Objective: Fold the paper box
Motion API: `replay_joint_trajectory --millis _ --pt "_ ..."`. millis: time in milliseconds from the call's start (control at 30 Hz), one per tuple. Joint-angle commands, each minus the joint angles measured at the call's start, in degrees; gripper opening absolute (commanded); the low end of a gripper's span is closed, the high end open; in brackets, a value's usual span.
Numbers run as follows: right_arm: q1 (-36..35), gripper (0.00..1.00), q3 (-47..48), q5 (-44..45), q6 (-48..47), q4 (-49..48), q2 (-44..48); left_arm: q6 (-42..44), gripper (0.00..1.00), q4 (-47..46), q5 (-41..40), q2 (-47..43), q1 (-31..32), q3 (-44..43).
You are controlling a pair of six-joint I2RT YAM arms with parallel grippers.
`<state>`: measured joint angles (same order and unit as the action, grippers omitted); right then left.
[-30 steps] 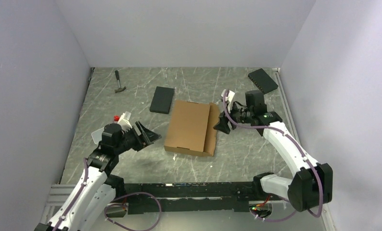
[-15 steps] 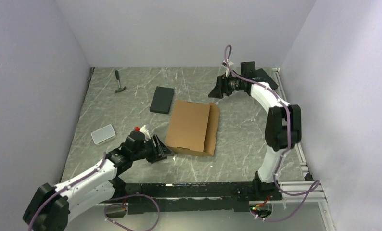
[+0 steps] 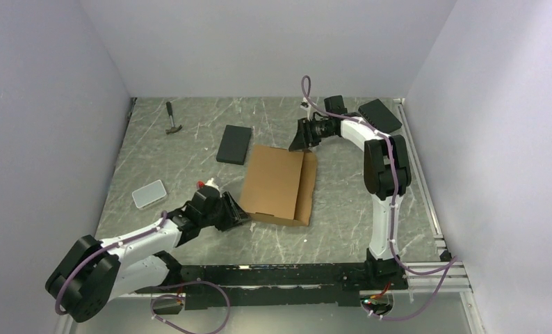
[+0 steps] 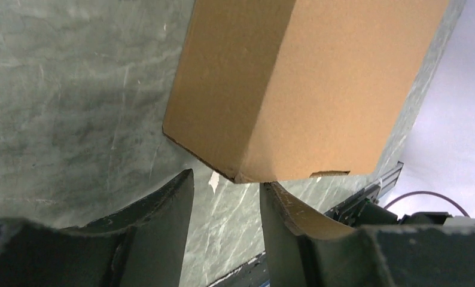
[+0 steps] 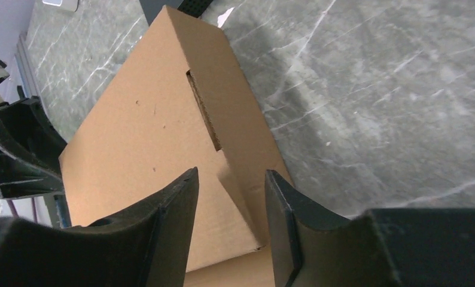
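The paper box (image 3: 277, 182) is a plain brown cardboard mailer lying flat mid-table, its right-hand flap sticking out open. My left gripper (image 3: 235, 212) sits low at the box's near left corner. In the left wrist view that corner of the box (image 4: 295, 84) reaches the tip of the right finger, and the left gripper (image 4: 226, 185) stands open with bare table showing in the gap. My right gripper (image 3: 297, 139) hovers over the far right corner. It (image 5: 230, 179) is open above the box (image 5: 145, 137), with cardboard showing between its fingers.
A hammer (image 3: 173, 120) lies at the back left. One flat black box (image 3: 233, 144) lies just left of the cardboard, another (image 3: 380, 116) at the back right. A small pale case (image 3: 149, 194) sits at the left. White walls enclose the table on three sides.
The left gripper slid right up to the box's near left corner. The right arm swung from the box's right side to the back, then down onto its far right corner. Both jaws narrowed.
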<state>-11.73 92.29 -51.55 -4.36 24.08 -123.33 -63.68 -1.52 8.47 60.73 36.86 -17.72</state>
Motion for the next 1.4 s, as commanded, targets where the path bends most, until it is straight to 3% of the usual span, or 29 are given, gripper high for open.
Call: replay_joint_trajectory --millis 0,267,633,833,1067,1367 --pt "-0.22 0.45 2.59 -1.40 -1.39 2.16 0.49 0.52 0.49 -1.73 -3.63 1.65 0.23 -3.37" --pt "-0.18 0.38 -3.00 -0.50 -3.67 4.90 4.43 2.63 0.46 1.42 -7.86 3.09 0.18 -6.09" --pt "-0.14 0.39 -28.48 7.05 -2.38 -0.18 22.32 10.45 0.47 15.61 -15.08 6.47 -2.70 -15.27" --pt "-0.95 0.39 -33.67 4.00 -5.80 2.58 29.41 14.28 0.48 18.50 -14.95 8.41 -8.14 -19.67" --pt "-4.72 0.42 -42.24 0.09 -10.53 3.52 36.67 18.98 0.49 20.46 -13.63 11.51 -11.48 -24.66" --pt "-3.54 0.55 -41.53 2.91 -14.00 6.14 43.97 23.11 0.53 27.29 -15.79 10.01 -14.41 -30.08"
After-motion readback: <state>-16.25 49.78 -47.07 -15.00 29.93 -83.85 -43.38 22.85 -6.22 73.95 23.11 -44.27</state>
